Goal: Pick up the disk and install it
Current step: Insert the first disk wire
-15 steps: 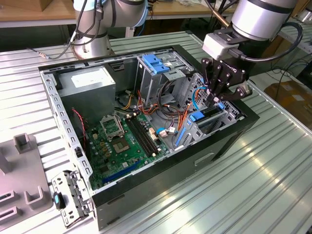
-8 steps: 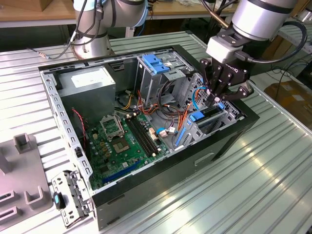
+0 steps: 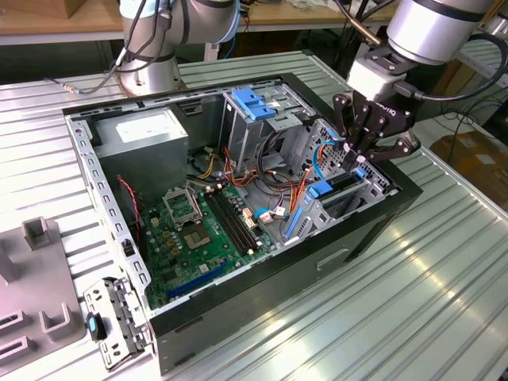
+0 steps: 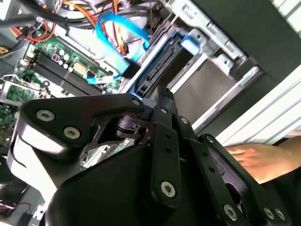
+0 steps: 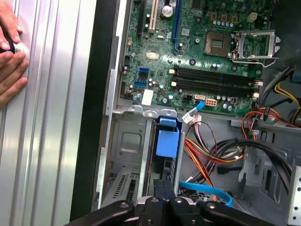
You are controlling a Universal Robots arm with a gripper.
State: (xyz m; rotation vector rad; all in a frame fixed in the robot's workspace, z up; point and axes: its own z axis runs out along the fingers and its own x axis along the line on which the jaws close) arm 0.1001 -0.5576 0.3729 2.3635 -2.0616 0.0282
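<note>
The disk (image 3: 343,186) stands on edge in the drive bay at the exterior view's right end of the open computer case (image 3: 381,218), with blue rails along it. In both wrist views it is a dark slab between blue plastic, the disk (image 5: 162,167) sunk deep in its slot and the disk (image 4: 162,66) just ahead of the fingertips. My gripper (image 3: 355,159) hangs right over that bay with its fingers brought together. The gripper (image 4: 162,94) has its tips at the disk's outer end, and nothing sits between them. The gripper (image 5: 163,192) is in line with the slot.
Inside the case lie the green motherboard (image 3: 198,238), a grey power-supply box (image 3: 151,131), a metal cage with a blue latch (image 3: 254,103) and loose cables (image 5: 211,155). A person's hand (image 5: 9,56) rests on the ribbed table beside the case. A metal bracket (image 3: 115,321) lies by the near corner.
</note>
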